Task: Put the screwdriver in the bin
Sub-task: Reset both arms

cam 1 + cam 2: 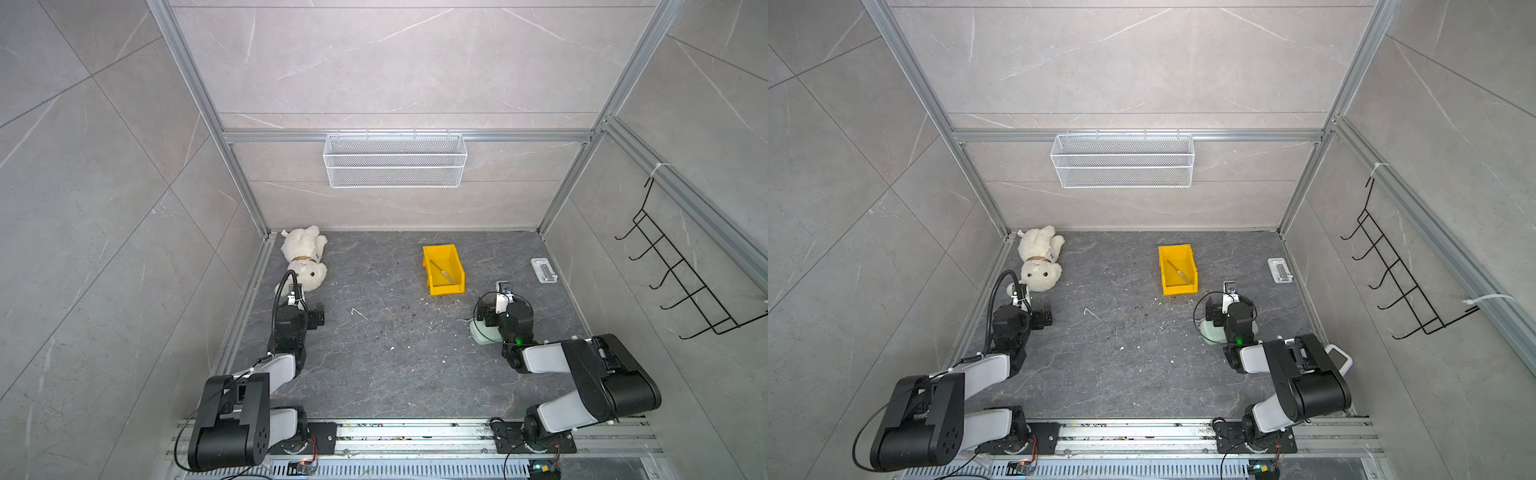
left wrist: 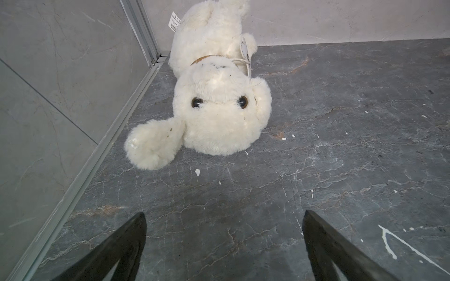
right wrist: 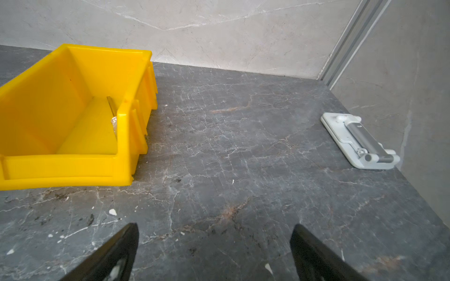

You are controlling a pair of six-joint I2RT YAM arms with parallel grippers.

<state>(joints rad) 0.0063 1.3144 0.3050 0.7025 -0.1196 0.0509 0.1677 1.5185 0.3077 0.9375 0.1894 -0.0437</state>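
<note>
The yellow bin [image 1: 428, 270] [image 1: 1162, 270] stands on the dark floor right of centre, its low front lip facing the arms. The screwdriver [image 1: 442, 272] [image 1: 1177, 272] lies slantwise on the bin's bottom; in the right wrist view only part of the screwdriver [image 3: 113, 116] shows behind the bin's [image 3: 131, 136] side wall. My right gripper [image 3: 215, 227] is open and empty, hovering over bare floor a short way in front and to the right of the bin. My left gripper [image 2: 225, 214] is open and empty too, near the left wall.
A white plush bear [image 1: 305, 259] [image 2: 219, 116] lies in the far left corner, just ahead of the left gripper. A small white clamp-like device [image 1: 543, 270] [image 3: 360, 141] sits by the right wall. A bent white scratch [image 1: 358, 312] lies mid-floor. A mesh basket [image 1: 395, 160] hangs on the back wall.
</note>
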